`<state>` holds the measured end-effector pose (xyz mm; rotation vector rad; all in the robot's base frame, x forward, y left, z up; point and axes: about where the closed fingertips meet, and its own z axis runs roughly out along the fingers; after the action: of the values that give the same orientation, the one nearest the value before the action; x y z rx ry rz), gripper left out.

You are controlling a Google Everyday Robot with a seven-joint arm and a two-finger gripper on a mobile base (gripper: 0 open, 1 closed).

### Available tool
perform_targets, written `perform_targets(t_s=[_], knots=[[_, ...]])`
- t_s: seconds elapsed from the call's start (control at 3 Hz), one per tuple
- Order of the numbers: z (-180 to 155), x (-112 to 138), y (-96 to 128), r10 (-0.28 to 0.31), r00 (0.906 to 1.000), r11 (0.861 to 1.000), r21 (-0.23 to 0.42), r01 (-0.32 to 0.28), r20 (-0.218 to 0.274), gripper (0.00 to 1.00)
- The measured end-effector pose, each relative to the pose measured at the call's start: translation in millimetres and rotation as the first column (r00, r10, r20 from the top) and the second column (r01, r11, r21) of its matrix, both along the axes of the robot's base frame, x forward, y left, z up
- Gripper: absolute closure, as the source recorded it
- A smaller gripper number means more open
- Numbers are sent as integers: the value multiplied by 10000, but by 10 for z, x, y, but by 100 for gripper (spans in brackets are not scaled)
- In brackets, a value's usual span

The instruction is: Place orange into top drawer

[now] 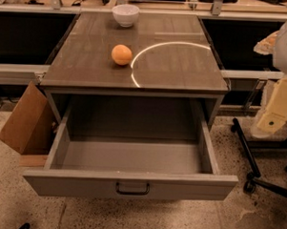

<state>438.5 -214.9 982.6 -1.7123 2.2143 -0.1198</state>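
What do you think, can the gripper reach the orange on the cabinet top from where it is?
Probably yes. The orange sits alone on the cabinet top, well apart from the bowl behind it. The gripper hangs at the right, beyond the cabinet's edge, with nothing standing between them.

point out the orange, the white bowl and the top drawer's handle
orange (122, 54), camera view, centre of its skin
white bowl (125, 19), camera view, outer wall
top drawer handle (132, 192), camera view, lower bar
tool: not in view
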Motion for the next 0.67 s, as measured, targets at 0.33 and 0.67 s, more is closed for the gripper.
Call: perform_targets(t_s=[0.33,0.67], knots=[[0,1,0,-1,10000,10000,3,1,3,0],[16,71,15,-78,9996,9993,365,68,275,0]])
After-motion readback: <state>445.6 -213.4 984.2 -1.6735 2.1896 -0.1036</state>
